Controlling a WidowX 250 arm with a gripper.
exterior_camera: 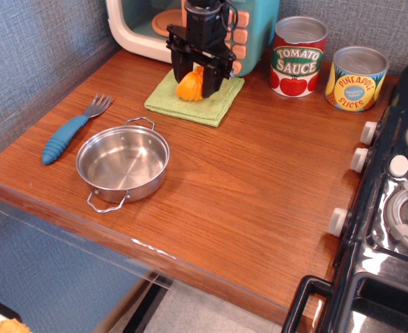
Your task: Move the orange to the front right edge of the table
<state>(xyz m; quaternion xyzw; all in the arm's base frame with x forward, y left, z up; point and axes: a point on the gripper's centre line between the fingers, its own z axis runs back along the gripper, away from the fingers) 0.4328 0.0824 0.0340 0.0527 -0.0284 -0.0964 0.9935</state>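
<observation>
Nearest the front edge of the desk sat a steel pan, with a blue-handled fork just to its left. The stove ran along the right side, its white knobs facing the wood. Farther back lay a green cloth, and over it the black claw gripped the orange between its two fingers, at the back of the desk, well apart from the front right edge. Whether the fruit touched the cloth could not be told. Behind stood a toy microwave, and to its right a tomato sauce can and a pineapple can.
</observation>
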